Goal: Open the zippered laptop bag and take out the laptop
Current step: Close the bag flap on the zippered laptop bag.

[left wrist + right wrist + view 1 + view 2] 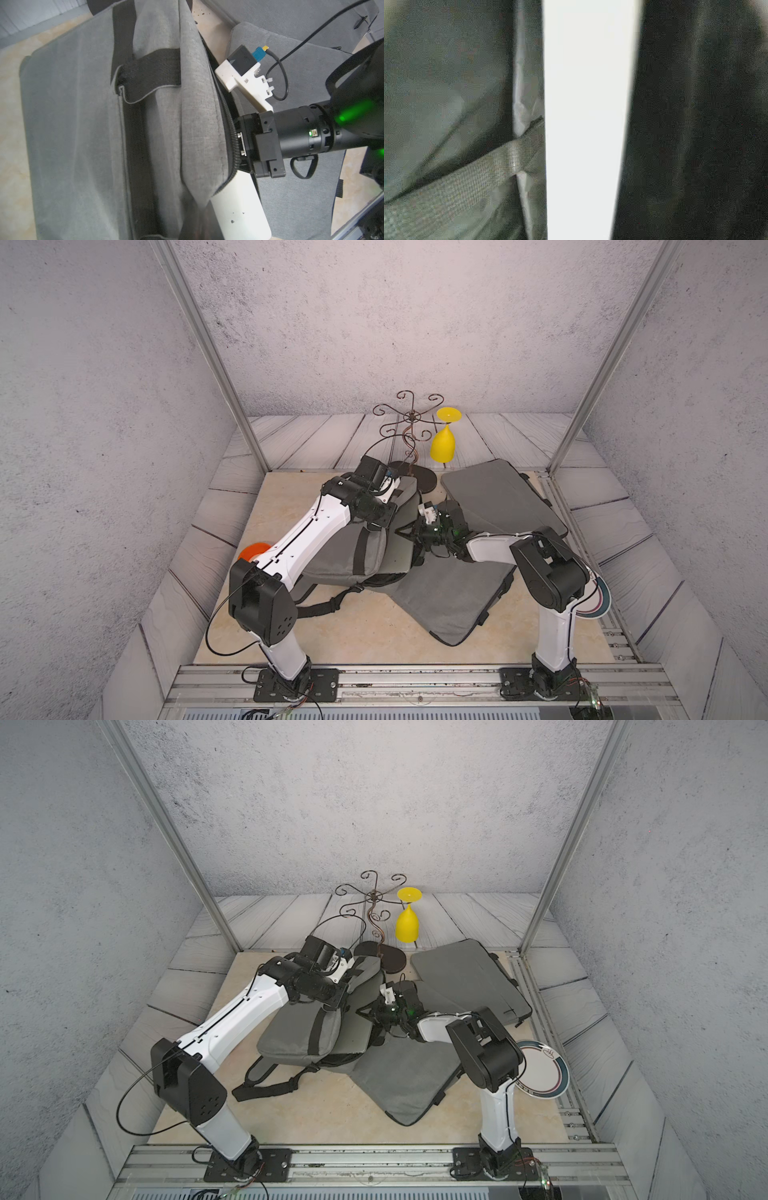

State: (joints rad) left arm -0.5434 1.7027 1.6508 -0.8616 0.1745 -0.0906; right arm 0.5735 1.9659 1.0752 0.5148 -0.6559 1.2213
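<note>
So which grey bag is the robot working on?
Find the curly brown wire stand at the back of the beige tabletop. The grey fabric bag just before its base is the one. Unlike the two plain grey sleeves alongside, it has black webbing straps.

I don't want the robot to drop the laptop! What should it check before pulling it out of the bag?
1. Is the zipper open along the bag? Ok.
2. Is the left hand shut on the bag's flap? Ok.
3. Is the laptop peeking out of the opening? Ok.
4. Does the right hand, reaching into the opening, grip the laptop? Ok.
5. Is the spot in front of the opening free? Not ok: a gray sleeve lies there.
</note>
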